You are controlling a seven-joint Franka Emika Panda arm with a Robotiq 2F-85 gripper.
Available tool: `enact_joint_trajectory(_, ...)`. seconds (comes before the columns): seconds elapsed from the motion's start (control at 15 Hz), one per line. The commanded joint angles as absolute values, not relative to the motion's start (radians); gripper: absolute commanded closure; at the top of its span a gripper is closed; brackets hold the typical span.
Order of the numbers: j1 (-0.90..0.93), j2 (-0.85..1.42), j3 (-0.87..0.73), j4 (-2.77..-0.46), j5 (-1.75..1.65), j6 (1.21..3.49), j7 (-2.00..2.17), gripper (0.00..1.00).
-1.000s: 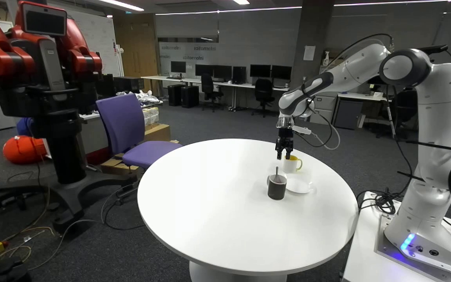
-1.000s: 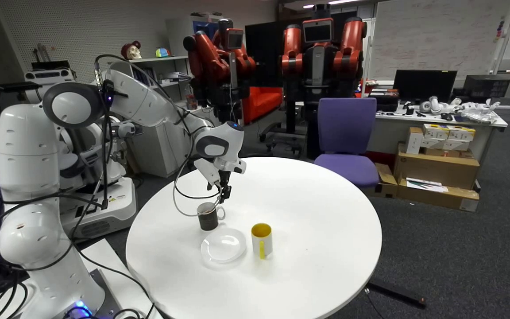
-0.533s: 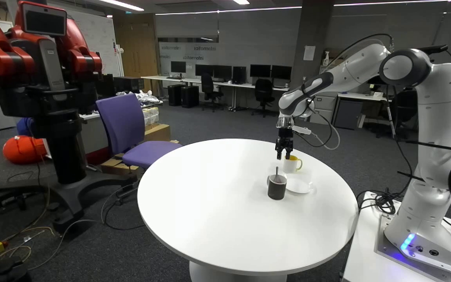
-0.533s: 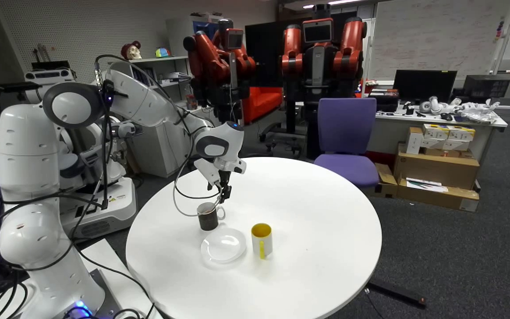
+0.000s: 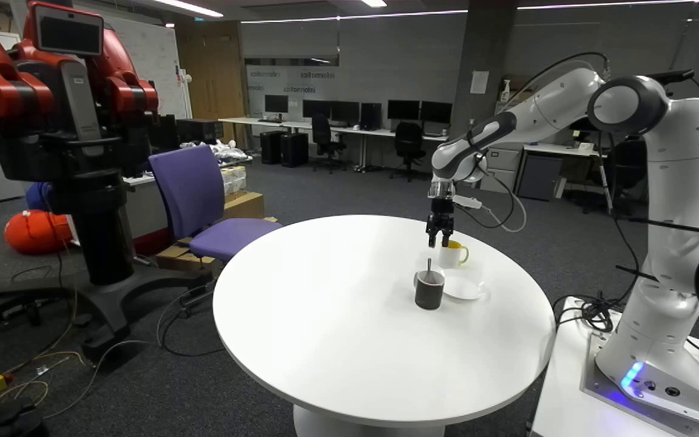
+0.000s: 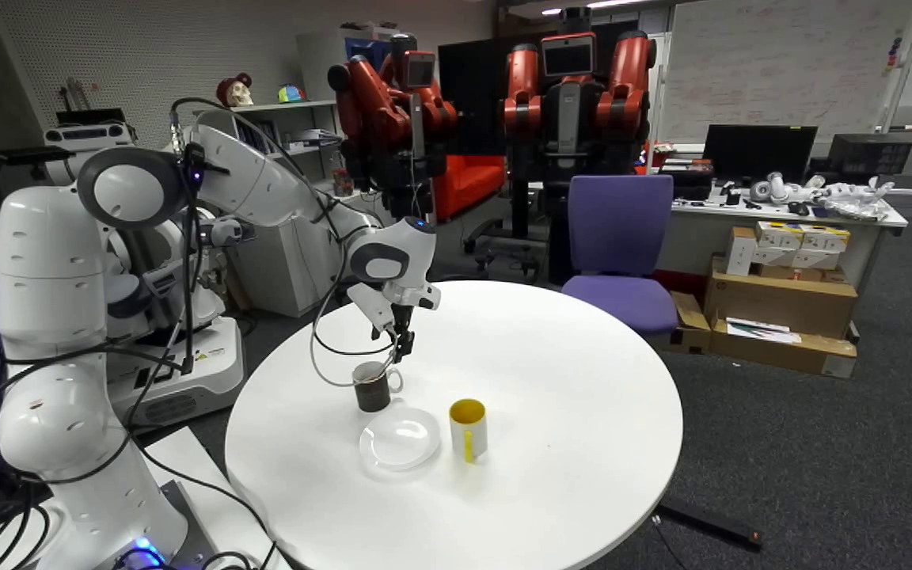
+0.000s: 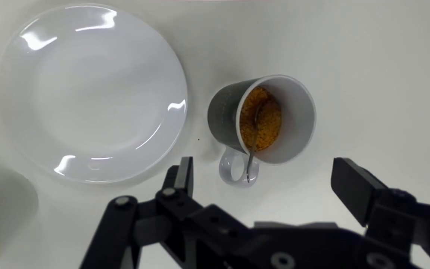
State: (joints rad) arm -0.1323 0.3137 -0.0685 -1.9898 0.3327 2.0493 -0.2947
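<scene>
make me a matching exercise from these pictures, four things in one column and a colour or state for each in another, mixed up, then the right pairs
Things
1. dark mug
2. plate
3. thin metal utensil
4. gripper

Colours and states
A. jaws wide apart, holding nothing
B. leans inside the dark mug, one end past the rim
C. has orange-brown contents
D. round, flat and white

Right pairs
1-C
2-D
3-B
4-A
</scene>
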Motion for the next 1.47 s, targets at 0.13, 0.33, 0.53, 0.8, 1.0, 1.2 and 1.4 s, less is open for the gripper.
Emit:
enact_joint_trajectory(0.13,-0.152,0.371,-0.041,-1.940,0.335,2.068,-0.369,0.00)
enact_joint_trajectory(0.33,-0.157,0.408,-0.032,-1.915,0.336,2.081,-0.396,0.00)
enact_joint_trajectory(0.53,-0.163,0.439,-0.020,-1.887,0.338,2.107,-0.424,0.00)
enact_joint_trajectory(0.8,-0.174,0.466,0.001,-1.861,0.352,2.124,-0.448,0.00)
enact_joint_trajectory(1.0,-0.183,0.478,0.014,-1.844,0.356,2.116,-0.460,0.03)
enact_joint_trajectory(1.2,-0.192,0.477,0.025,-1.838,0.357,2.103,-0.464,0.04)
enact_joint_trajectory(1.4,-0.196,0.475,0.033,-1.835,0.359,2.087,-0.469,0.06)
